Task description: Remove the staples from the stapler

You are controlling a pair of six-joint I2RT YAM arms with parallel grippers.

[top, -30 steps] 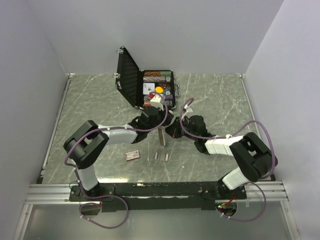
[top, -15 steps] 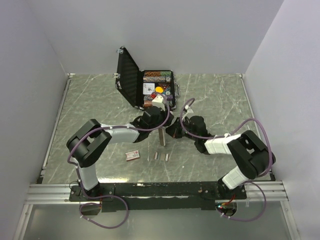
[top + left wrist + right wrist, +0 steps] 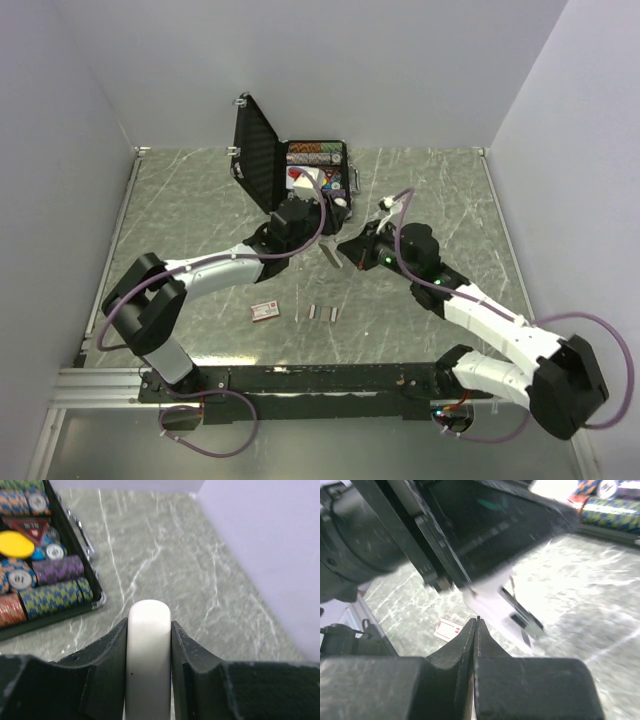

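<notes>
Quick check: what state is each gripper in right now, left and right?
Left gripper: closed on the white stapler.
Right gripper: closed, nothing visible between its fingers.

table (image 3: pixel 200 230): smooth grey-green marbled stone look, faint sheen
stapler (image 3: pixel 148 645): glossy white plastic
staples (image 3: pixel 321 311): shiny silvery metal
case (image 3: pixel 252 150): matt black lining, bright metal trim
staple box (image 3: pixel 265 310): matt reddish-pink card

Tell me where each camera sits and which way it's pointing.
Top external: above and behind the bases, looking down on the table; both arms show.
Left wrist: looks past the left gripper, shut on the white stapler, toward the chip case.
Right wrist: looks over the shut right gripper at the white stapler and left arm.
All three share the chip case.
</notes>
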